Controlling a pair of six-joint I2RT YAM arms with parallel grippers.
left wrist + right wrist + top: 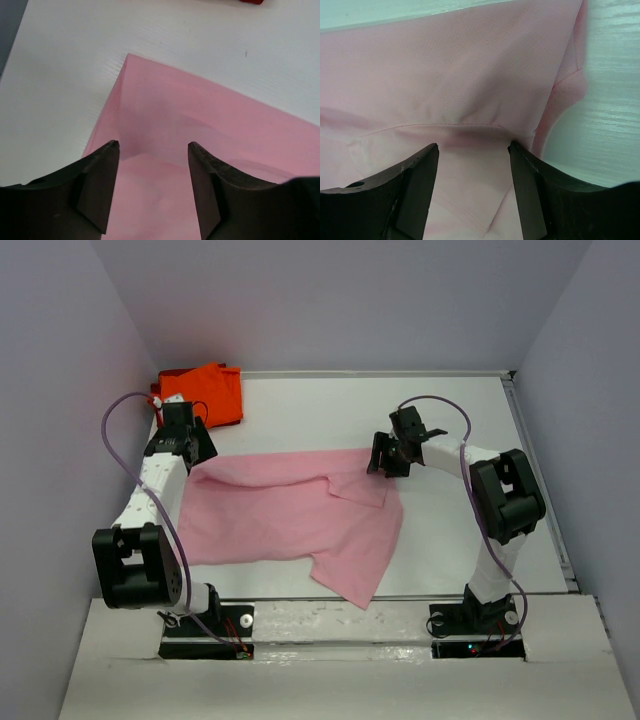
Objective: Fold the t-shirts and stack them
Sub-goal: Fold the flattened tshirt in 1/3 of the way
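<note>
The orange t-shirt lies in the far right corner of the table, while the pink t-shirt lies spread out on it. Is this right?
Not the corner: the top external view shows the orange t-shirt in the far left corner of the table. The pink t-shirt does lie spread out on it.

My left arm [150, 485] stretches forward, left gripper [193, 452] tipped down, jaws apart. My right arm [505, 502] folds at the elbow and reaches inward, right gripper [386, 462] low, jaws spread equally wide.
</note>
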